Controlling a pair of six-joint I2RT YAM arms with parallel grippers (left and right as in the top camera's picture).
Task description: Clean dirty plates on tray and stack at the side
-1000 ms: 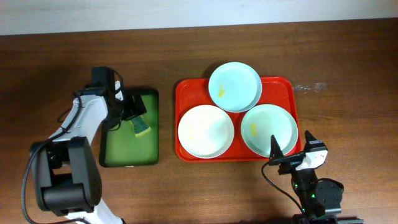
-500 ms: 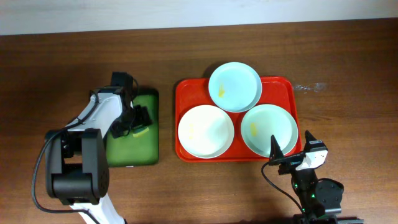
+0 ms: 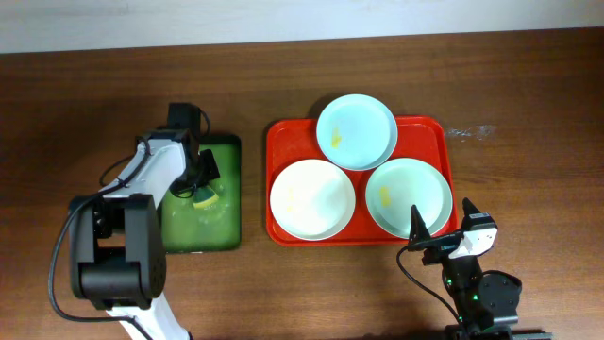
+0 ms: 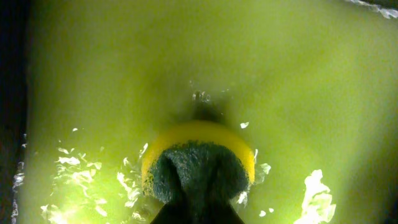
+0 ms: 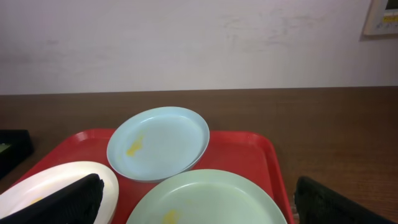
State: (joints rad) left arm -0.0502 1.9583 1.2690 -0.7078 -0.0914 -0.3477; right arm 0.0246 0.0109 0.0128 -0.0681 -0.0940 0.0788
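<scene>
Three plates lie on the red tray (image 3: 283,142): a pale blue plate (image 3: 356,131) at the back, a creamy white plate (image 3: 312,199) front left and a pale mint plate (image 3: 409,196) front right. Yellow smears show on the blue plate (image 5: 158,143) and the mint plate (image 5: 205,199). My left gripper (image 3: 200,189) is down in the green tray (image 3: 193,236), shut on a yellow sponge with a dark green scouring pad (image 4: 198,165). My right gripper (image 5: 202,205) stands open at the red tray's near right edge, nothing between its fingers.
The green tray holds shallow liquid that glints around the sponge (image 3: 205,198). Its dark rim (image 5: 12,143) shows at the far left of the right wrist view. Bare wooden table (image 3: 528,113) lies to the right of the red tray (image 5: 242,149).
My left gripper has gone down and closed on the sponge in the green tray. The right arm and the plates have not moved.
</scene>
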